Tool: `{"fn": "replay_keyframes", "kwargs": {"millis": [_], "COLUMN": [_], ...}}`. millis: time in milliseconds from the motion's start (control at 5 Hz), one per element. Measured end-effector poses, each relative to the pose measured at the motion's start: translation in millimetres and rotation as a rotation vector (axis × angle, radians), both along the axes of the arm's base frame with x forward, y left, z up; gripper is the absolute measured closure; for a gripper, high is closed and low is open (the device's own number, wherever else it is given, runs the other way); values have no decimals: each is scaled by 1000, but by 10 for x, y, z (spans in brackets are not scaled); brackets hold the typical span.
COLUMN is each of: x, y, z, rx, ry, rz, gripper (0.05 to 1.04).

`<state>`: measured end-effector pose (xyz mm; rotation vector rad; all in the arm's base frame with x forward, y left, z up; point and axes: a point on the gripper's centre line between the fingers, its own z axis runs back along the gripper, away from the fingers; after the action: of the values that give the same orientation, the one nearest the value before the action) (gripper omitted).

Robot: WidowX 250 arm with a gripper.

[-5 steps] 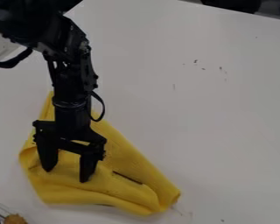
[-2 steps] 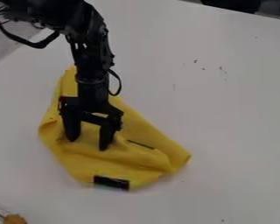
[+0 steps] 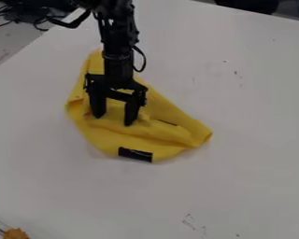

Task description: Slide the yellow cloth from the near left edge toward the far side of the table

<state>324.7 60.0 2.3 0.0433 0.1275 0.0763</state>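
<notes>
The black gripper (image 3: 114,120) hangs down over the upper left part of the white table, its two fingers apart and their tips against a yellow cloth (image 3: 167,135). Part of the cloth bulges up between the fingers. Folded and rumpled, the cloth lies on the table, reaching from behind the gripper down to the right. A black patch (image 3: 135,154) shows on its front edge, and a thin dark slit lies right of the fingers. The arm covers some of the cloth's back part.
At the bottom left corner sits a brownish-orange object (image 3: 15,234) beside some thin rods. Cables (image 3: 21,16) lie beyond the table (image 3: 239,186) at the top left. Dark items stand past its back edge at the top right.
The gripper has moved up and to the right in the view, and the yellow cloth has slid along with it. The black patch on the cloth's front edge has come into sight.
</notes>
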Motion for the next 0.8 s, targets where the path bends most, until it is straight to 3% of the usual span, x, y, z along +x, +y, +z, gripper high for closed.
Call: {"fn": "replay_keyframes", "kwargs": {"millis": [400,600,800], "x": [449,500,381], "y": [94,206,226], "z": [63,185,396], "rx": [-10,15,30], "ry": [-43,-42,-20], "rz": [26,47,51], "gripper": [83,83,83]}}
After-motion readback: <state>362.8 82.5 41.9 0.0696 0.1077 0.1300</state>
